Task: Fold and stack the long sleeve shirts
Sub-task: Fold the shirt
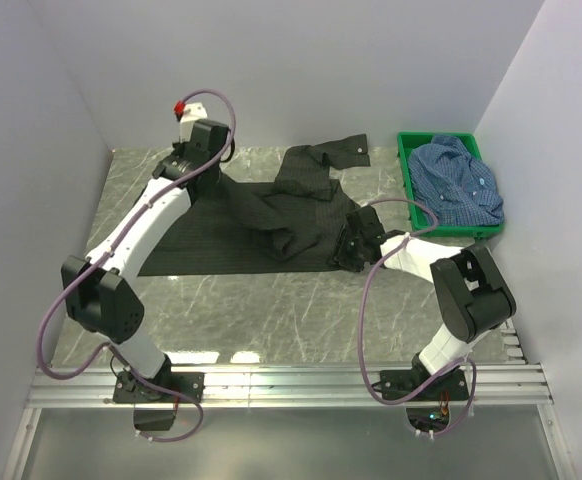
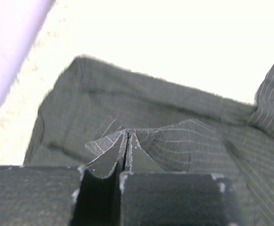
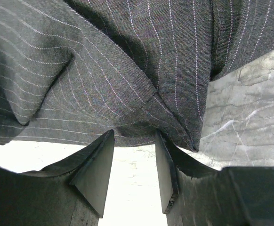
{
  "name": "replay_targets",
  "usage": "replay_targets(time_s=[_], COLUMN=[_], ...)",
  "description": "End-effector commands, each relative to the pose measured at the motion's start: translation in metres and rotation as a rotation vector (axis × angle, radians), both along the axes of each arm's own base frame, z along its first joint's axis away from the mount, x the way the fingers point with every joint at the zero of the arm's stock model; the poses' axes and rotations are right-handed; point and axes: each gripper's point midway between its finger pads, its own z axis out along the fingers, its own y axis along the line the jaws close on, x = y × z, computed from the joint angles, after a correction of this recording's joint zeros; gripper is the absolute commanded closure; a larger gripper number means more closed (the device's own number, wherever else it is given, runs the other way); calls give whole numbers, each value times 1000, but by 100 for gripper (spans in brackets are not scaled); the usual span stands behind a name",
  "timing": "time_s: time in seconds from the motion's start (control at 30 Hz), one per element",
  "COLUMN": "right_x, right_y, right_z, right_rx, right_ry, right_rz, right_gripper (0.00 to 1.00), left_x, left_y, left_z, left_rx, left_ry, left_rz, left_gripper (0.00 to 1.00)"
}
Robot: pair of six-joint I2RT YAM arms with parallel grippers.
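The black striped shirt (image 1: 261, 225) lies spread on the table, partly bunched in the middle, one sleeve (image 1: 333, 152) reaching toward the back. My left gripper (image 1: 193, 160) is raised high above its back left part; in the left wrist view the gripper (image 2: 127, 136) is shut on a pinch of the black shirt (image 2: 174, 141). My right gripper (image 1: 351, 245) sits at the shirt's right edge; in the right wrist view the gripper (image 3: 134, 136) is open with the shirt's edge (image 3: 127, 94) at its fingertips. The blue checked shirt (image 1: 458, 180) lies crumpled in the green crate (image 1: 408, 170).
The green crate stands at the back right against the right wall. White walls close in the table on the left, back and right. Marble table surface (image 1: 271, 310) shows in front of the black shirt. A metal rail (image 1: 291, 385) runs along the near edge.
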Motion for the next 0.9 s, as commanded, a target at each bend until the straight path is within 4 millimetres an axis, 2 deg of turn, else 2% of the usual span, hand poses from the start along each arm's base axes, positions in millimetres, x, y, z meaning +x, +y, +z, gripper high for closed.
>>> replay_targets(time_s=[0.0, 0.07, 0.13, 0.17, 0.23, 0.27, 0.3, 0.33, 0.37, 0.43, 0.53, 0.7, 0.73, 0.8, 0.83, 0.87], right_x=[-6, -9, -10, -11, -11, -11, -10, -9, -9, -8, -3, 8, 9, 18, 22, 26], right_y=[-8, -10, -10, -9, -9, -10, -11, -11, -12, -8, 8, 55, 61, 88, 97, 107], right_z=[0, 1, 3, 5, 13, 16, 19, 26, 30, 46, 74, 118, 114, 137, 128, 131], right_rx=[-24, -24, -22, -22, -14, -17, -19, -15, -19, 2, 60, 255, 272, 343, 344, 356], right_ry=[16, 16, 13, 12, -5, -10, -19, -39, -49, -93, -200, -334, -318, -380, -364, -379], right_rz=[-11, -13, -11, -6, -6, -4, -4, -2, 5, 36, 121, 253, 263, 313, 326, 344], right_gripper=[52, 52, 52, 52, 52, 52, 52, 52, 52, 53, 56, 62, 63, 69, 70, 73], left_x=[28, 42, 55, 62, 76, 82, 92, 97, 101, 114, 126, 133, 134, 137, 138, 141], left_y=[-6, -8, -14, -17, -25, -27, -32, -33, -36, -44, -57, -82, -84, -95, -99, -103], left_z=[37, 62, 72, 93, 97, 115, 110, 114, 127, 129, 145, 158, 159, 164, 168, 166], left_rx=[79, 106, 120, 131, 148, 165, 180, 185, 220, 233, 235, 195, 190, 158, 143, 120], left_ry=[-100, -175, -207, -256, -277, -317, -313, -325, -346, -371, -441, -536, -547, -572, -587, -592], left_rz=[-59, -77, -98, -117, -151, -164, -178, -181, -204, -228, -291, -403, -412, -450, -468, -479], left_gripper=[100, 100, 100, 100, 100, 100, 100, 100, 100, 100, 100, 100, 100, 100, 100, 100])
